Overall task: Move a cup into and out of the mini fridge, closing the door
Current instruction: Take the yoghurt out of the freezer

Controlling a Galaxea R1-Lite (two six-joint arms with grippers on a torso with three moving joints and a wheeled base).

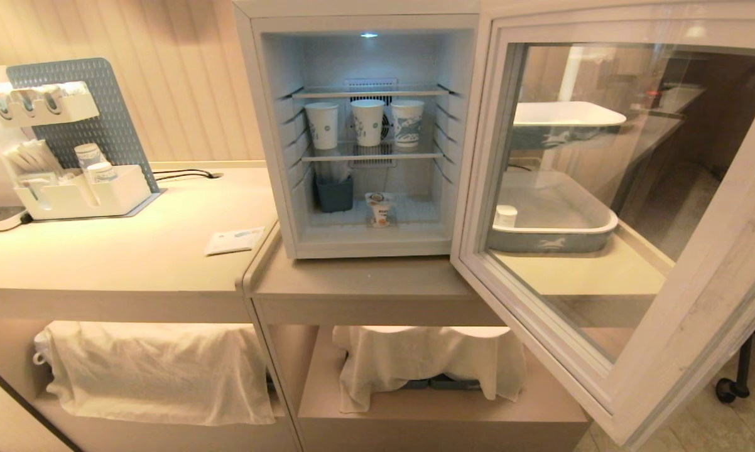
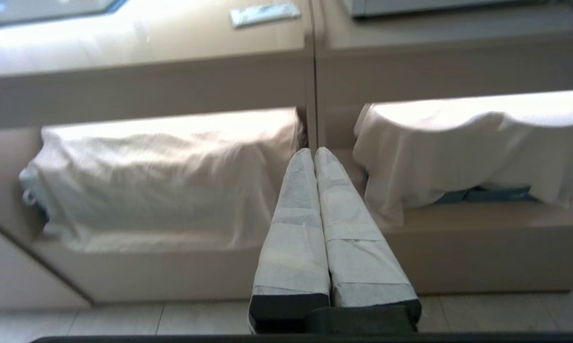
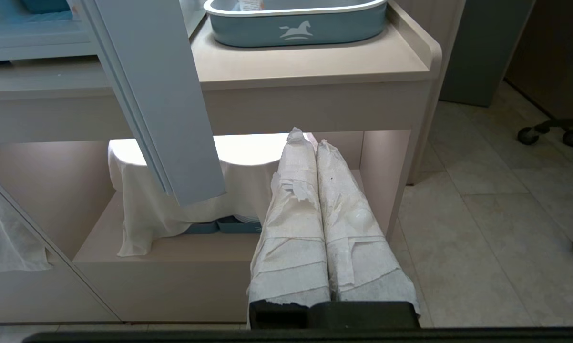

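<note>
— The cup (image 1: 380, 209): where do you have it?

— I see it standing upright on the bottom floor of the mini fridge (image 1: 358, 132), toward the front and a little right of centre, orange label facing me. A dark grey-blue bin (image 1: 334, 193) sits just to its left, apart from it.

— And the door (image 1: 616, 207)?

— Swung wide open to the right. I look straight through its glass at a blue-grey tray (image 1: 556, 238) on the counter behind it, with a small white container (image 1: 506, 216) inside, and a second tray (image 1: 566, 124) above.

— What else is in the fridge?

— Three taller paper cups (image 1: 368, 122) in a row on the middle wire shelf. The interior light is on.

— Your grippers?

— Neither shows in my head view. On my left wrist view, the left gripper (image 2: 313, 153) has its taped fingers pressed together, holding nothing, pointing at the seam between the two counter units, down by the cloth-covered lower shelves. The right gripper (image 3: 305, 137) is the same: wrapped fingers closed on each other, empty, low in front of the right-hand unit, with the lower edge of the open door hanging just beside it in the right wrist view.

— Anything on the counter?

— A white card (image 1: 233, 241) lies flat to the left of the fridge, and a cup organiser (image 1: 76, 188) stands at the far left.
</note>
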